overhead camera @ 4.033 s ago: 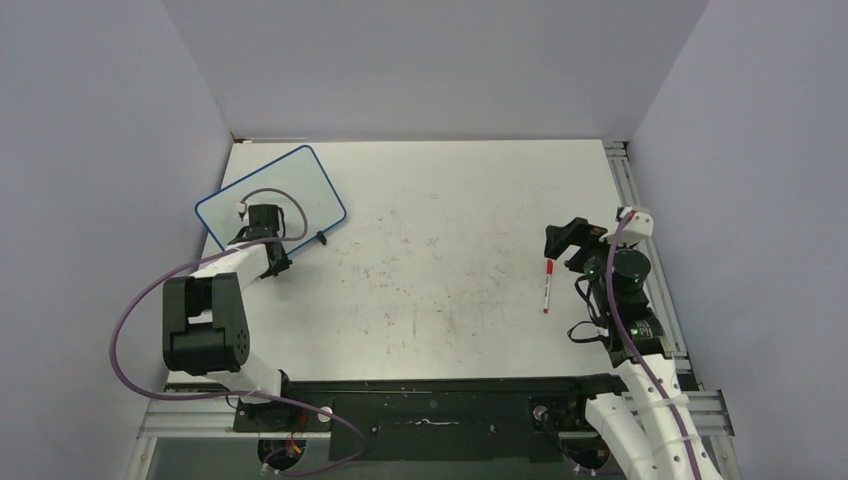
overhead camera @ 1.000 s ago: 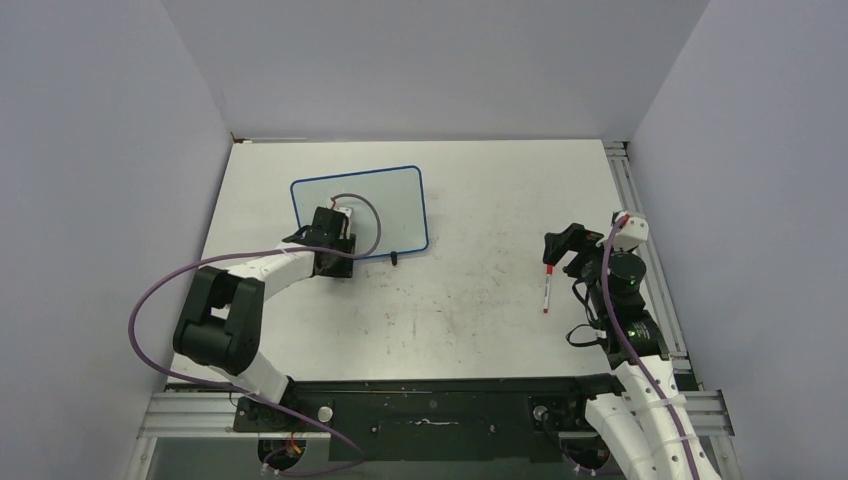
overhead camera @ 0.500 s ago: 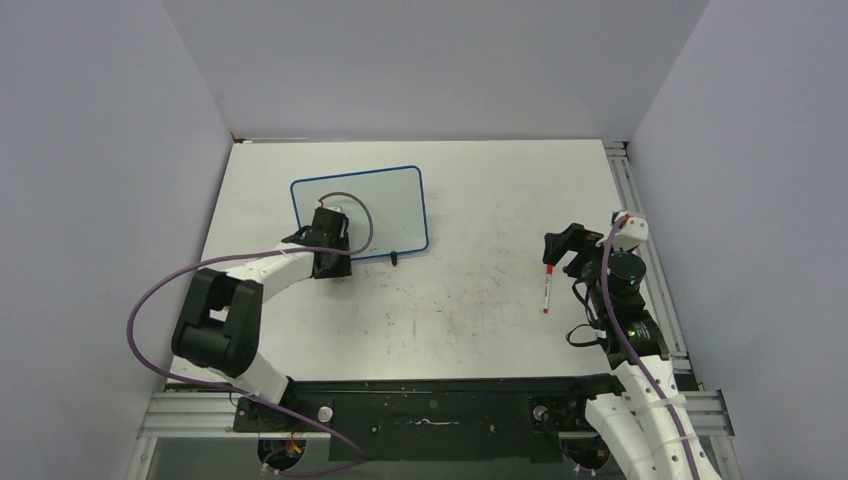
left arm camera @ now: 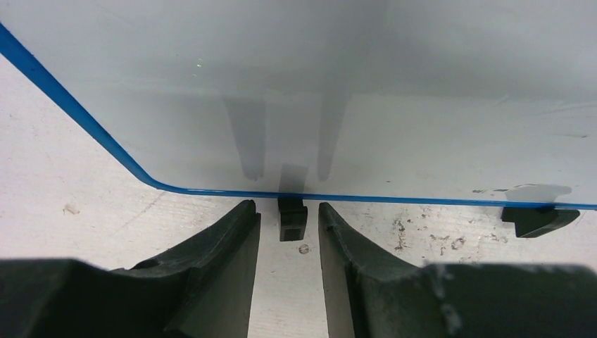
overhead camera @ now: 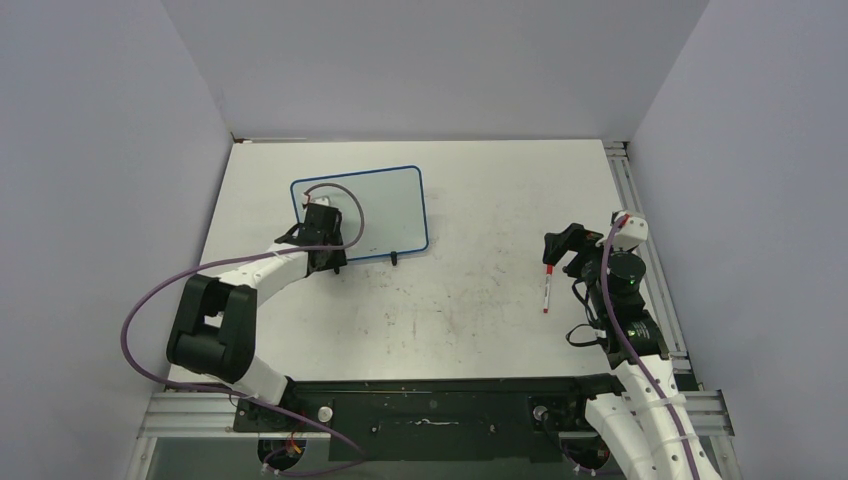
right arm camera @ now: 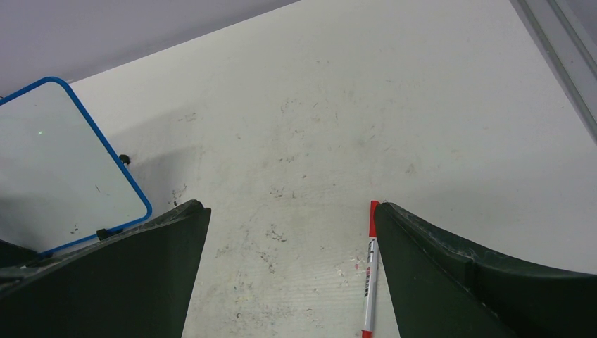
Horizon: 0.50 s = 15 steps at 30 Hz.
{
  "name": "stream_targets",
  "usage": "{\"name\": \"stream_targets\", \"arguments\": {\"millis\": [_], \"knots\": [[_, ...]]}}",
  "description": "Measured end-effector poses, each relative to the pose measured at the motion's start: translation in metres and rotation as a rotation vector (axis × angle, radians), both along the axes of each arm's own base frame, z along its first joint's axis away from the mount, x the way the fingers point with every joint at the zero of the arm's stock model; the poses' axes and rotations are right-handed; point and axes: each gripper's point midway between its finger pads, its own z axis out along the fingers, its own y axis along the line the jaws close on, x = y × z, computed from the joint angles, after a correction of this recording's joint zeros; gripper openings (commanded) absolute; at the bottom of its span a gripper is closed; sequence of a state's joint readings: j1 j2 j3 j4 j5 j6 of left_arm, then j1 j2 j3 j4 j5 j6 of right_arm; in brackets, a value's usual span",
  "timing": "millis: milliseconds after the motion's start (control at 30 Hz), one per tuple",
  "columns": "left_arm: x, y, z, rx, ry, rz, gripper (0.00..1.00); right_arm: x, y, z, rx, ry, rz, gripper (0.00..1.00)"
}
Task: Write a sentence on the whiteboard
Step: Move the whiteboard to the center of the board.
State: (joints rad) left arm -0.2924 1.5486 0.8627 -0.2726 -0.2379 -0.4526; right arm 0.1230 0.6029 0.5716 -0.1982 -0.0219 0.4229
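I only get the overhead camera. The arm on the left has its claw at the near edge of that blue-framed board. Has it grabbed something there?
Observer: No. Its wrist camera shows the left gripper open, its fingers either side of a small black clip foot on the whiteboard edge, with gaps both sides.
Visitor: Anything written on the board yet?
Observer: No lettering in the part that view shows; the glossy surface shows only the fingers' reflections.
Visitor: Has the other arm got the pen?
Observer: No. The right gripper is wide open, and the pen lies on the table just inside one finger.
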Motion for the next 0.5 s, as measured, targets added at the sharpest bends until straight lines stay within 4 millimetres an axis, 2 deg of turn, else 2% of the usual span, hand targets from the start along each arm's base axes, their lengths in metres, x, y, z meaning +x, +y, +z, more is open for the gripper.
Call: {"name": "stream_targets", "arguments": {"millis": [233, 500], "knots": [[0.0047, -0.0021, 0.0015, -0.019, -0.019, 0.014, 0.27, 0.0, 0.0, 0.0, 0.0, 0.0, 0.0, 0.9], [0.0046, -0.0022, -0.0013, -0.027, -0.013, 0.033, 0.26, 0.0, 0.0, -0.0008, 0.0, 0.002, 0.0, 0.9]]}}
